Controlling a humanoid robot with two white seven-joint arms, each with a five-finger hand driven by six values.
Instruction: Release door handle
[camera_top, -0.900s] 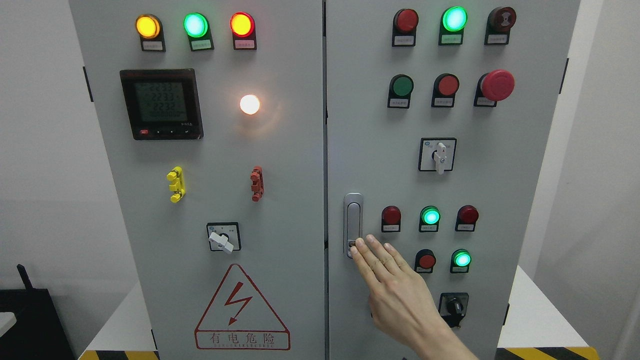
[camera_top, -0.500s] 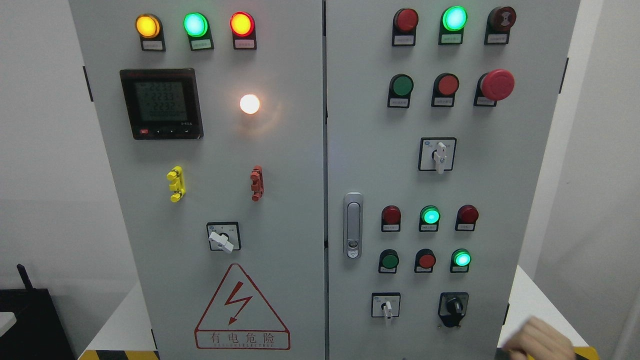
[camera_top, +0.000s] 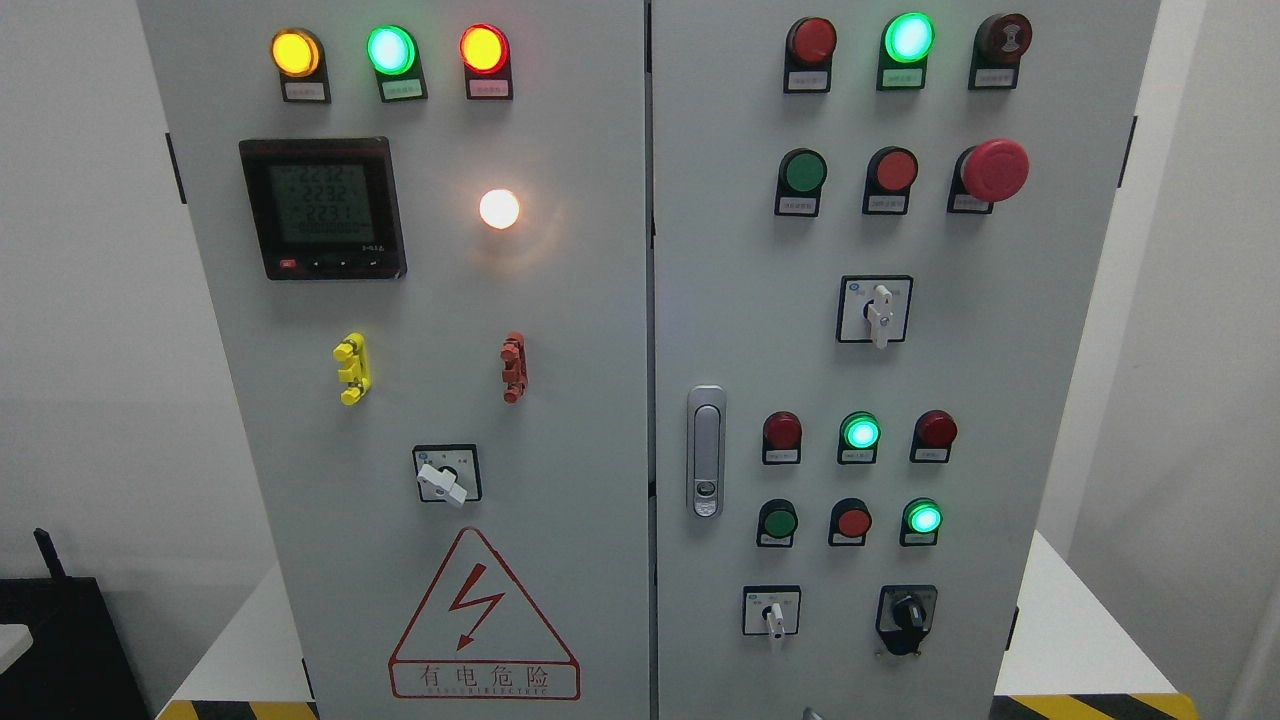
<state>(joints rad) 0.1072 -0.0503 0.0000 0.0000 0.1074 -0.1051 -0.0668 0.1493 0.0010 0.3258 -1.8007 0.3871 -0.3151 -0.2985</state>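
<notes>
Risk was slight: the door handle (camera_top: 706, 451) sat flush and untouched on the right cabinet door (camera_top: 960, 330), lower centre of the frame, no hand or fingers in view, so their state couldn't be told.

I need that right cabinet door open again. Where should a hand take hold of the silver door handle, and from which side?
Probably the long upright lever of the door handle, above its round lock. It lies flush in its recess, so come straight at the door's front.

Matt grey painted metal cabinet door (camera_top: 760, 300) carries a shiny, smooth metal door handle (camera_top: 706, 452)
</notes>
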